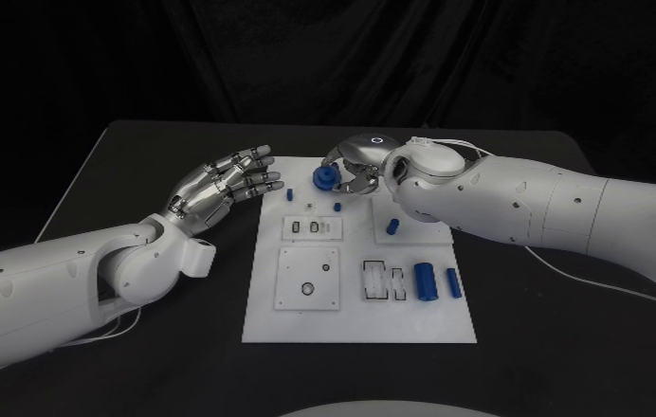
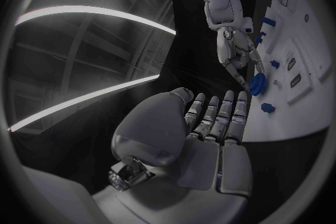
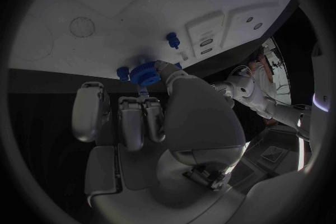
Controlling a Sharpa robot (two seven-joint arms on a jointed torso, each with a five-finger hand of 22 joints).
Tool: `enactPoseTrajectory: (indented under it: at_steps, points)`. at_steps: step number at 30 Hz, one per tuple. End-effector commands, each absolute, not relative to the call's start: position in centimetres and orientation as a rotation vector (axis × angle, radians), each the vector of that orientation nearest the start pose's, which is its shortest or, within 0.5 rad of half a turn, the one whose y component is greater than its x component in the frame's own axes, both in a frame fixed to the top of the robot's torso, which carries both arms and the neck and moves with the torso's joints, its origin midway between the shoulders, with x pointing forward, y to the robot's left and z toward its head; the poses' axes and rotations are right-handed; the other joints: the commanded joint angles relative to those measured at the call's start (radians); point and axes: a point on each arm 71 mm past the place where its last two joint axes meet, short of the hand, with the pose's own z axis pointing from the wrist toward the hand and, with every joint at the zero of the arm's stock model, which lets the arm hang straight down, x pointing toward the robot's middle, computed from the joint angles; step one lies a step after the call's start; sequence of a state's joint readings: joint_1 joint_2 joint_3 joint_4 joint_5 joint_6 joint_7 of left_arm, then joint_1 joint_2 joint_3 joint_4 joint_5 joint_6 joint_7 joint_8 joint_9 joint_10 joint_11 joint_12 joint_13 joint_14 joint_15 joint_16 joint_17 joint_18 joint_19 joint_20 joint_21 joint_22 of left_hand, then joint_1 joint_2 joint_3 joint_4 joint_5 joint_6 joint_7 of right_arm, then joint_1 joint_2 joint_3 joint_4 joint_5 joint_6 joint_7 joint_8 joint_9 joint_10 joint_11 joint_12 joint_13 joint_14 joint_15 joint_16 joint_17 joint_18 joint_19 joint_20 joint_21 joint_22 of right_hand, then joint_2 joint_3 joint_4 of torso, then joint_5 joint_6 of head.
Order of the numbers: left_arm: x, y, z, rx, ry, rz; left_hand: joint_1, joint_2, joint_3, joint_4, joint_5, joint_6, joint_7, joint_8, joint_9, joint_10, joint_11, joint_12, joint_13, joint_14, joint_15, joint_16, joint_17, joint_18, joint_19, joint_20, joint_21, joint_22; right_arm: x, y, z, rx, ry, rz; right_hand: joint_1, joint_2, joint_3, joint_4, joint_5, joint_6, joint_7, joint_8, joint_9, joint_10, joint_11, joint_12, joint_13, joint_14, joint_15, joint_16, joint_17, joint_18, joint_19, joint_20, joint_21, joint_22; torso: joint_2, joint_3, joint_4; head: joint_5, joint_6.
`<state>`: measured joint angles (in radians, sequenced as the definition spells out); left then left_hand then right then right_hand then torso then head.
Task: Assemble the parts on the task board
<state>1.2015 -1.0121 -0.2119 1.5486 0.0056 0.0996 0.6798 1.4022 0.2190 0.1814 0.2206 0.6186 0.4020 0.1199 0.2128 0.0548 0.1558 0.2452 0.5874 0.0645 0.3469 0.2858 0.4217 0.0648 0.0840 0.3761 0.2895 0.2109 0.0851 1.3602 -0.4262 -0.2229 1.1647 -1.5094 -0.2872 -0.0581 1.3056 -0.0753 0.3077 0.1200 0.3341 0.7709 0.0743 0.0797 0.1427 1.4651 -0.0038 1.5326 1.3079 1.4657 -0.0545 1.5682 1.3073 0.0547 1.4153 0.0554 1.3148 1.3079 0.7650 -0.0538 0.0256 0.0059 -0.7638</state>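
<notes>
One task board [image 1: 358,327], two hands, about seven blue parts [image 1: 426,281]

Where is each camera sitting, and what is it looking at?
Head view: from the robot's head, down at the task board; both arms and hands show.
Left wrist view: behind the left hand, facing the board's edge.
Right wrist view: behind the right hand, facing the board.
All three share the blue gear the right hand holds.
</notes>
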Motion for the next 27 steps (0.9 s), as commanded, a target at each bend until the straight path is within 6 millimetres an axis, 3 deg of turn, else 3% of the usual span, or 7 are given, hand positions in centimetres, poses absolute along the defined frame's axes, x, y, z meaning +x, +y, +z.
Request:
enactPoseTrajectory:
  at_steps: [1, 9, 27]
  points:
    - [44.4, 27.1, -20.7, -0.971, 1.305, -1.946, -0.010, 0.001, 0.006, 0.003, 0.002, -0.001, 0.008, -0.004, 0.000, -0.009, -0.001, -0.002, 0.000, -0.004, 0.003, 0.006, 0.001, -0.012, 0.006, 0.001, 0.004, -0.001, 53.9, -8.3, -18.0, -0.479, 1.627, 0.589, -0.005, 0.005, -0.004, 0.001, 0.001, 0.029, 0.005, 0.013, 0.008, 0.017, -0.003, -0.003, 0.177, 0.103, -0.006, -0.002, 0.260, 0.011, 0.002, -0.004, -0.006, 0.169, 0.000, -0.0002, 0.0001, 0.001, -0.001]
    - [44.4, 27.2, -20.7, -0.973, 1.307, -1.945, -0.010, 0.001, 0.006, 0.003, 0.002, -0.001, 0.008, -0.004, 0.000, -0.009, -0.001, -0.002, 0.000, -0.004, 0.003, 0.006, 0.001, -0.012, 0.006, 0.001, 0.004, -0.001, 53.9, -8.7, -18.1, -0.471, 1.632, 0.581, -0.001, 0.003, -0.006, -0.002, 0.004, 0.066, 0.021, 0.024, 0.014, 0.019, 0.009, -0.002, 0.179, 0.102, 0.002, -0.003, 0.258, 0.011, 0.002, 0.001, -0.008, 0.170, 0.000, -0.0001, 0.0000, 0.001, -0.003]
    - [44.3, 27.3, -20.9, -0.979, 1.311, -1.941, -0.012, 0.001, 0.010, 0.003, 0.001, -0.002, 0.008, -0.005, 0.000, -0.010, -0.001, -0.003, 0.000, -0.006, 0.003, 0.006, 0.001, -0.012, 0.005, 0.001, 0.004, -0.001, 54.0, -9.5, -18.3, -0.460, 1.641, 0.566, 0.004, -0.002, -0.010, -0.007, -0.011, 0.047, 0.037, 0.004, 0.009, 0.012, 0.023, -0.005, 0.173, 0.099, 0.014, -0.009, 0.253, 0.012, -0.002, 0.012, -0.019, 0.169, 0.000, 0.0002, -0.0005, 0.004, -0.008]
